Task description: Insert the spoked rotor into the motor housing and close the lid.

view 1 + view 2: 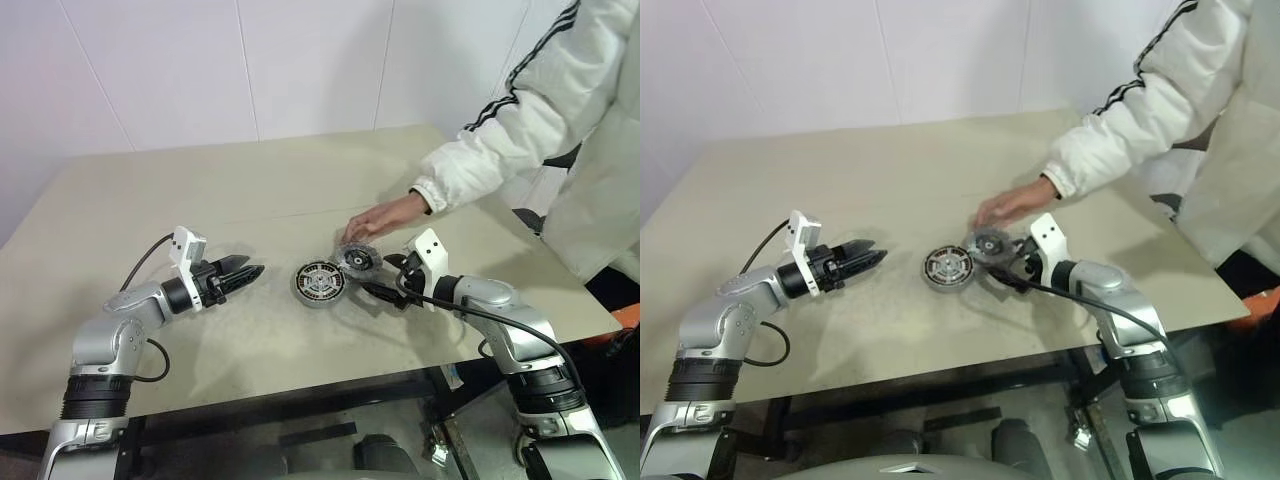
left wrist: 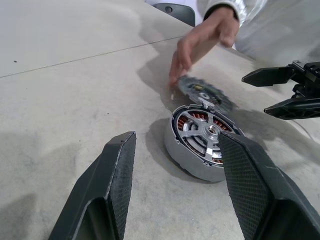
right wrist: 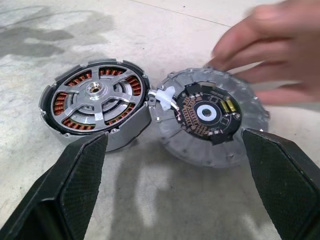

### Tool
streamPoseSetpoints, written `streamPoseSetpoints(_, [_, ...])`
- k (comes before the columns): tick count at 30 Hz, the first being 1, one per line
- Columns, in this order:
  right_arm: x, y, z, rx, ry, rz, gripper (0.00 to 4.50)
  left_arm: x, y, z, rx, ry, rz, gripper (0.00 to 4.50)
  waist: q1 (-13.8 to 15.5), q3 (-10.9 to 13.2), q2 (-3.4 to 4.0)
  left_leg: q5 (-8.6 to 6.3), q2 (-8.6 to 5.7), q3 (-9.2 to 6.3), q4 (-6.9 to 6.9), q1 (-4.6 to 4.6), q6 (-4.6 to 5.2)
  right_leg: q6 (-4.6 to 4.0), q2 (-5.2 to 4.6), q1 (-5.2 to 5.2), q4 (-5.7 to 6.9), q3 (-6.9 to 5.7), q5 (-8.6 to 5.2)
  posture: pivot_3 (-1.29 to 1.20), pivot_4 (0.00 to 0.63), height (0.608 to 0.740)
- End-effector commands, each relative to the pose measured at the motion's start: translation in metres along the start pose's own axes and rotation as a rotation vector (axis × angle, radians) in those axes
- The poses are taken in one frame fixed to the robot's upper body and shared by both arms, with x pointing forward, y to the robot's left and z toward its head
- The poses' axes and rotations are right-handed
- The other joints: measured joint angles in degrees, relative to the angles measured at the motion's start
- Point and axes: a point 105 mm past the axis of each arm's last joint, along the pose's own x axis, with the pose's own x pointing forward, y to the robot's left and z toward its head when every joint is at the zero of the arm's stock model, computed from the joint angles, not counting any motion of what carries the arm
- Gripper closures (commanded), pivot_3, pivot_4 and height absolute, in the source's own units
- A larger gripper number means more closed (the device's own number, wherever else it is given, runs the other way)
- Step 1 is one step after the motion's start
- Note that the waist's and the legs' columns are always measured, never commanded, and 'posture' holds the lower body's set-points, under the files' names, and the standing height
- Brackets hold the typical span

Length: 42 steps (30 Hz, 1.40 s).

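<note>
Rotor [image 3: 95,97] sits spoked in housing [image 3: 122,137] | person's hand [image 3: 265,47] steadies lid [image 3: 210,120] just right | left gripper [image 1: 240,272], right gripper [image 1: 385,277] open, empty, flanking.

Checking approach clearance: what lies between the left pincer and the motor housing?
Bare table: nothing sits between the left pincer and the motor housing, seen in the left eye view.

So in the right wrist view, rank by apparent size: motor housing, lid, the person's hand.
1. The person's hand, cut off by the frame edge.
2-3. The motor housing and the lid look about alike; I can't rank them.
</note>
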Motion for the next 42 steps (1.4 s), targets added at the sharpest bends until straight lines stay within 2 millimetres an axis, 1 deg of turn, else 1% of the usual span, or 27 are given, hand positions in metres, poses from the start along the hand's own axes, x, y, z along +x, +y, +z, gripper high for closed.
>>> streamPoseSetpoints(1, [0.002, 0.003, 0.01, -0.031, -0.031, 0.012, 0.03, -0.002, 0.001, 0.011, 0.039, -0.034, 0.003, 1.71, 0.0, 0.0, 0.0, 0.0, 0.0, 0.0, 0.0, 0.0, 0.0, 0.0, 0.0, 0.0, 0.0, 0.0, 0.0, 0.0, 0.0, 0.74])
streamPoseSetpoints(6, [0.003, 0.004, 0.01, -0.03, -0.031, 0.007, 0.03, -0.001, 0.001, 0.009, 0.037, -0.033, 0.004, 1.71, 0.0, 0.0, 0.0, 0.0, 0.0, 0.0, 0.0, 0.0, 0.0, 0.0, 0.0, 0.0, 0.0, 0.0, 0.0, 0.0, 0.0, 0.74])
streamPoseSetpoints(8, [0.004, 0.001, 0.014, 0.06, -0.062, -0.008, 0.03, -0.001, 0.001, 0.009, 0.036, -0.032, 0.005, 1.71, 0.0, 0.0, 0.0, 0.0, 0.0, 0.0, 0.0, 0.0, 0.0, 0.0, 0.0, 0.0, 0.0, 0.0, 0.0, 0.0, 0.0, 0.74])
streamPoseSetpoints(10, [0.005, -0.004, 0.02, 0.241, -0.1, -0.029, 0.03, -0.001, 0.002, 0.009, 0.036, -0.032, 0.006, 1.71, -0.1, 0.0, 0.0, 0.0, 0.0, 0.0, 0.0, 0.01, 0.0, -0.01, 0.01, 0.0, 0.02, 0.01, 0.01, 0.0, 0.0, 0.74])
streamPoseSetpoints(11, [0.006, -0.003, 0.02, 0.334, -0.101, -0.015, 0.03, -0.001, 0.002, 0.008, 0.035, -0.032, 0.006, 1.71, -0.1, 0.0, 0.0, 0.0, 0.01, 0.0, 0.0, 0.02, 0.0, -0.03, 0.01, -0.01, 0.03, 0.01, 0.01, 0.0, 0.0, 0.74])
streamPoseSetpoints(13, [0.003, 0.007, 0.019, 0.496, -0.091, 0.07, 0.03, -0.001, 0.001, 0.007, 0.034, -0.03, 0.006, 1.71, 0.0, 0.0, 0.0, 0.01, 0.0, 0.0, 0.03, 0.02, -0.01, -0.06, 0.01, -0.01, 0.08, 0.02, 0.03, 0.0, 0.0, 0.74])
streamPoseSetpoints(14, [0.001, 0.009, 0.017, 0.574, -0.088, 0.099, 0.03, -0.001, 0.001, 0.006, 0.033, -0.028, 0.004, 1.71, 0.2, 0.0, 0.0, 0.01, 0.0, -0.01, 0.03, 0.01, 0.0, -0.06, 0.01, -0.01, 0.08, 0.02, 0.04, 0.0, 0.0, 0.74])
streamPoseSetpoints(16, [-0.002, 0.011, 0.015, 0.67, -0.08, 0.127, 0.03, -0.001, 0.0, 0.005, 0.032, -0.025, 0.003, 1.71, 0.2, 0.0, 0.0, 0.0, 0.0, -0.02, 0.02, 0.01, 0.0, -0.07, 0.01, 0.0, 0.06, 0.01, 0.03, 0.0, 0.0, 0.74])
streamPoseSetpoints(17, [-0.004, 0.011, 0.009, 0.752, -0.066, 0.145, 0.03, -0.001, 0.001, 0.004, 0.031, -0.023, 0.004, 1.71, 0.2, 0.0, 0.0, 0.0, 0.0, -0.02, 0.02, 0.01, 0.0, -0.07, 0.01, 0.0, 0.06, 0.01, 0.03, 0.0, 0.0, 0.74])
streamPoseSetpoints(19, [-0.005, 0.005, -0.008, 0.901, -0.037, 0.119, 0.03, -0.001, 0.001, 0.003, 0.03, -0.022, 0.006, 1.71, 0.1, 0.0, 0.0, 0.0, 0.0, 0.0, 0.02, 0.01, 0.0, -0.06, 0.01, 0.01, 0.06, 0.01, 0.03, 0.0, 0.0, 0.74])
streamPoseSetpoints(20, [-0.004, 0.002, -0.017, 0.953, -0.023, 0.094, 0.03, -0.001, 0.001, 0.003, 0.03, -0.021, 0.006, 1.71, 0.0, 0.0, 0.01, 0.0, 0.0, 0.0, 0.02, 0.03, 0.0, -0.06, 0.02, 0.02, 0.06, 0.01, 0.03, 0.0, 0.0, 0.74])
streamPoseSetpoints(22, [-0.002, -0.001, -0.027, 1.007, -0.009, 0.053, 0.03, 0.0, 0.0, 0.003, 0.03, -0.021, 0.006, 1.71, 0.0, 0.0, 0.06, 0.0, 0.0, 0.01, 0.02, 0.04, 0.01, -0.07, 0.03, 0.02, 0.09, 0.02, 0.04, 0.0, 0.0, 0.74])
streamPoseSetpoints(27, [0.009, 0.002, -0.033, 1.046, -0.015, 0.007, 0.03, 0.0, 0.0, 0.002, 0.032, -0.016, 0.006, 1.71, -0.5, -0.1, 0.1, 0.01, 0.03, 0.03, 0.04, 0.13, 0.01, -0.06, 0.07, 0.06, 0.13, 0.04, 0.04, 0.0, 0.0, 0.74])
streamPoseSetpoints(31, [0.025, 0.011, -0.032, 1.017, -0.01, -0.003, 0.03, 0.0, 0.002, 0.001, 0.038, -0.012, 0.013, 1.71, -1.5, -0.1, 0.07, 0.01, 0.03, 0.04, 0.11, 0.21, 0.01, -0.05, 0.09, 0.16, 0.2, 0.05, 0.04, 0.0, 0.0, 0.74])
streamPoseSetpoints(36, [0.034, 0.01, -0.03, 1.006, -0.029, -0.035, 0.03, 0.002, 0.0, -0.001, 0.042, -0.005, 0.004, 1.71, -2.4, -0.1, 0.07, 0.05, 0.06, 0.04, 0.15, 0.3, -0.01, -0.02, 0.14, 0.17, 0.33, 0.09, 0.01, 0.0, 0.0, 0.74])
streamPoseSetpoints(39, [0.039, 0.003, -0.027, 0.997, -0.048, -0.085, 0.03, 0.004, 0.0, -0.001, 0.044, -0.006, 0.001, 1.71, -2.9, -0.1, 0.07, 0.06, 0.06, 0.04, 0.15, 0.32, -0.02, -0.03, 0.15, 0.19, 0.35, 0.09, 0.01, 0.0, 0.0, 0.74])
streamPoseSetpoints(42, [0.046, 0.005, -0.018, 0.988, -0.063, -0.067, 0.03, 0.004, 0.0, -0.002, 0.042, -0.007, 0.001, 1.71, -3.2, -0.1, 0.08, 0.07, 0.06, 0.04, 0.17, 0.31, -0.03, -0.03, 0.14, 0.2, 0.35, 0.1, 0.02, 0.0, 0.0, 0.74])
